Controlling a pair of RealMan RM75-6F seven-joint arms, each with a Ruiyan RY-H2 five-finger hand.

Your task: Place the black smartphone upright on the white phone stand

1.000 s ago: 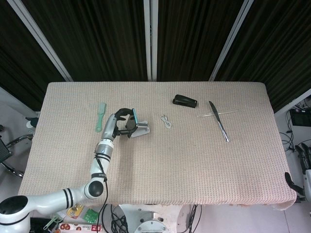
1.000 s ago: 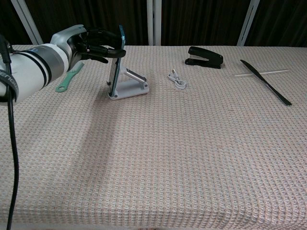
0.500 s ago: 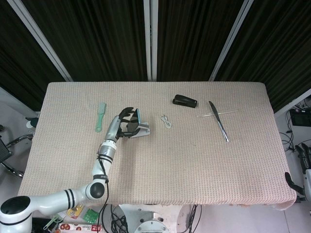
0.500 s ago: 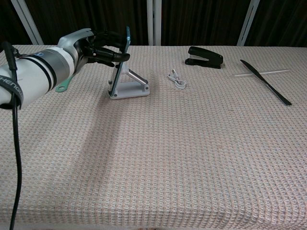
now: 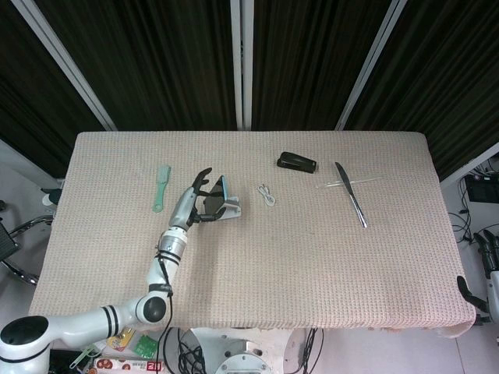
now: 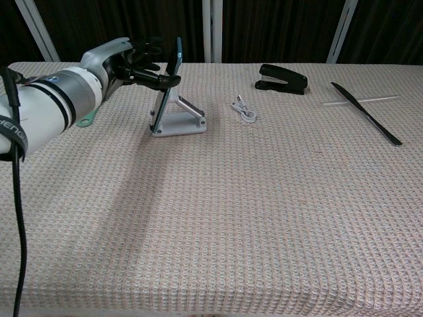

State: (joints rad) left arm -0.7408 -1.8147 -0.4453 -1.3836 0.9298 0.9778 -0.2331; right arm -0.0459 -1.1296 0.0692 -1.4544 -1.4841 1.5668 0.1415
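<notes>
The black smartphone (image 5: 213, 199) (image 6: 167, 86) with a blue edge leans back, upright, on the white phone stand (image 5: 231, 209) (image 6: 185, 119) at the table's left middle. My left hand (image 5: 195, 195) (image 6: 129, 63) is just left of the phone with its fingers spread. One fingertip still touches the phone's face near mid-height, and nothing is gripped. My right hand (image 5: 491, 257) shows only as dark fingers at the head view's right edge, off the table, and its pose is unclear.
A green brush (image 5: 161, 187) lies left of the hand. A white cable (image 5: 267, 195) (image 6: 244, 109) lies right of the stand. Further right are a black stapler (image 5: 296, 162) (image 6: 283, 78), a knife (image 5: 351, 195) (image 6: 367, 113) and a thin clear stick (image 6: 360, 100).
The left hand tilted the phone back onto the stand, then spread its fingers off the phone's far side edge. The phone now leans on the stand by itself.
</notes>
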